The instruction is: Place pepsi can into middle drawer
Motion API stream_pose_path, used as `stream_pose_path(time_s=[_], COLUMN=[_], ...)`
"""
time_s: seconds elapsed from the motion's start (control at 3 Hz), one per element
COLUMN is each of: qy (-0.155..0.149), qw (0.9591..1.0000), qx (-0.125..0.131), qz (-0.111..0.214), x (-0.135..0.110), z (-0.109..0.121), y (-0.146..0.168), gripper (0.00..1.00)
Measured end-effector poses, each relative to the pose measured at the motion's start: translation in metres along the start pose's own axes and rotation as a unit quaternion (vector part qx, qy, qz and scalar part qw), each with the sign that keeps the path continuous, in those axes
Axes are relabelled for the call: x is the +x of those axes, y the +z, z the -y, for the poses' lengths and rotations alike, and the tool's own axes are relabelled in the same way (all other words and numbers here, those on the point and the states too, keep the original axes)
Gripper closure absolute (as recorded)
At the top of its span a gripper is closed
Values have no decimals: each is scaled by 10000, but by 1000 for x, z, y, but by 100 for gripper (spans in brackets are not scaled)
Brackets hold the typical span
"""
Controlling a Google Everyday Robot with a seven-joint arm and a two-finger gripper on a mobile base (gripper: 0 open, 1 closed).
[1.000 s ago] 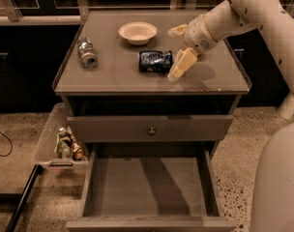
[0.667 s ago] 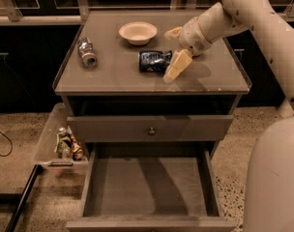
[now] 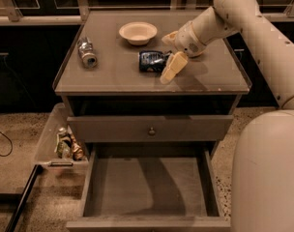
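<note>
The pepsi can [image 3: 151, 61] is dark blue and lies on its side in the middle of the cabinet top [image 3: 113, 76]. My gripper [image 3: 168, 52] is at the can's right end, low over the top. It is open, with one finger [image 3: 171, 67] in front of the can's end and the other [image 3: 169, 36] behind it. The jaws are not closed on the can. The middle drawer [image 3: 147, 185] is pulled out at the bottom of the view, with a bare floor and nothing in it.
A silver-grey can [image 3: 87, 52] lies at the left of the top and a white bowl [image 3: 138, 32] stands at the back. A closed drawer front with a knob [image 3: 151, 130] is above the open drawer. A clear plastic bin [image 3: 60, 140] of small items sits left of the cabinet.
My gripper has moved left toward the pepsi can, so its fingers now straddle the can's right end. The can has not moved.
</note>
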State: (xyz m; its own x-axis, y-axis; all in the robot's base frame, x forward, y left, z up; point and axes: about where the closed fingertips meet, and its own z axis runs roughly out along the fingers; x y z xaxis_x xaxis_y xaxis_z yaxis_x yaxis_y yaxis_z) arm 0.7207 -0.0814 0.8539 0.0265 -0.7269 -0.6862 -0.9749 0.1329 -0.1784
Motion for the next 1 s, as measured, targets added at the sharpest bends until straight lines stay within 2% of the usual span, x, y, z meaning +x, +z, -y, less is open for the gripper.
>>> stream_pose_path(time_s=[0.33,1.0], qy=[176,177], qw=[9998,9998], qx=[-86,-86], qz=[-58,-58], x=[7,7], z=[4,4], y=[6,7], gripper=[0,43])
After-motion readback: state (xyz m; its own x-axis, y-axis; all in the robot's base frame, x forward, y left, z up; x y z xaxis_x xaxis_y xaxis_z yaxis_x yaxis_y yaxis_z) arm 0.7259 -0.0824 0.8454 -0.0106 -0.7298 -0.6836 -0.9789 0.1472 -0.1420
